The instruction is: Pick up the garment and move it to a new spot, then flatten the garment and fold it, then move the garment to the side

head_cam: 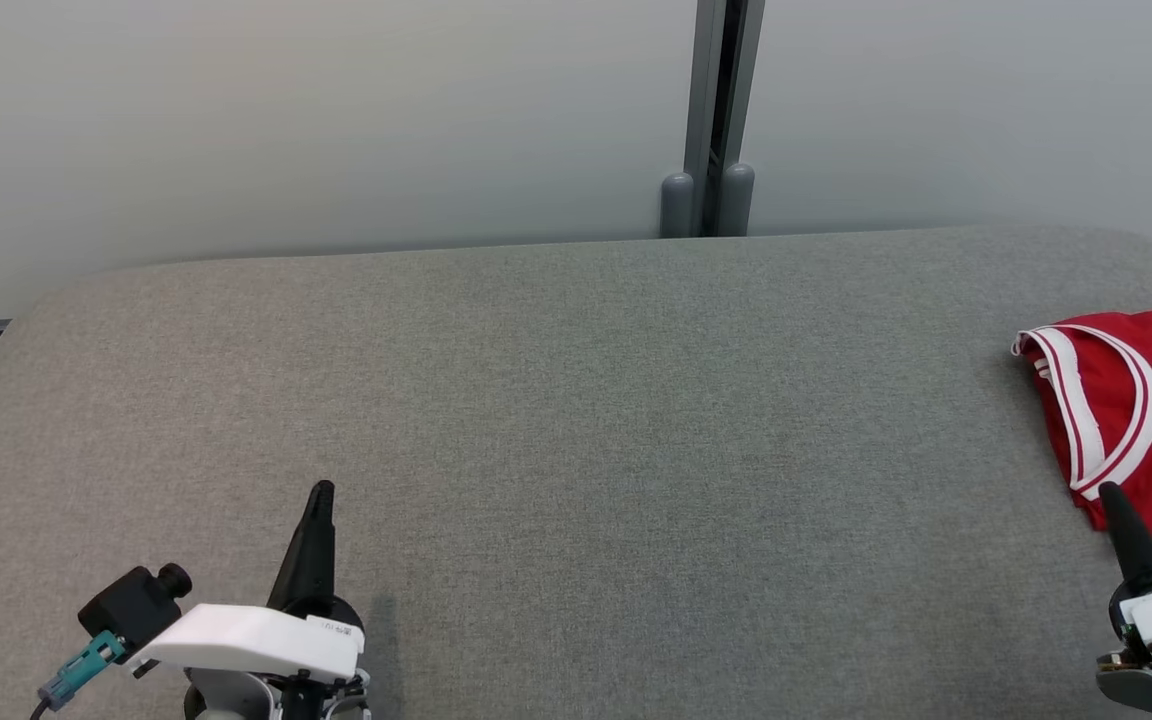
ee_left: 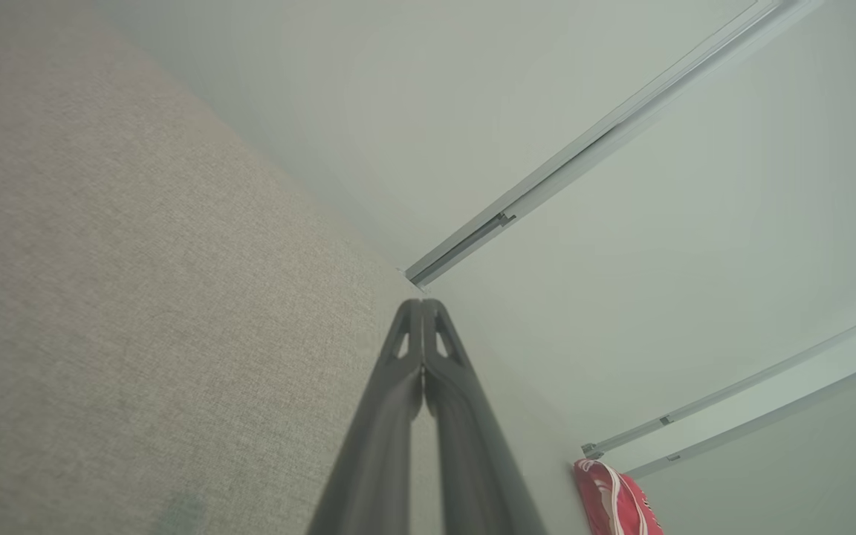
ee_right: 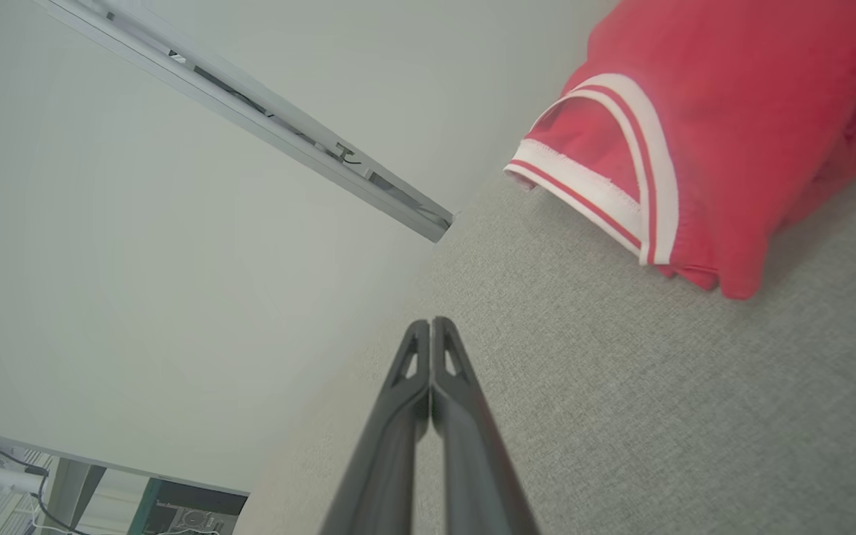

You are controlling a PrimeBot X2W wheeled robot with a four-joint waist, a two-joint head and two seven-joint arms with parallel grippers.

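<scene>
red jersey with white striped trim (head_cam: pixel 1151 400) is lying in doubled-over layers at three o'clock on the grey woven-fabric tabletop (head_cam: pixel 576 400), running off the head view's edge, so i cannot tell how far it is spreading. the right gripper (head_cam: pixel 1108 492) is hovering at four o'clock, dark fingers clenched together on nothing. its tip is pointing near the jersey's closest hem (bare cloth is showing between them in the right wrist view), probably because that edge is the handiest to pinch. the left gripper (head_cam: pixel 321 492) is waiting at seven o'clock, likewise clenched and empty, well apart from the jersey, likely leaving the broad middle free. whether the jersey is awaiting pick-up or already folded and set aside, i cannot tell; the stacked layers are hinting at the latter.
</scene>
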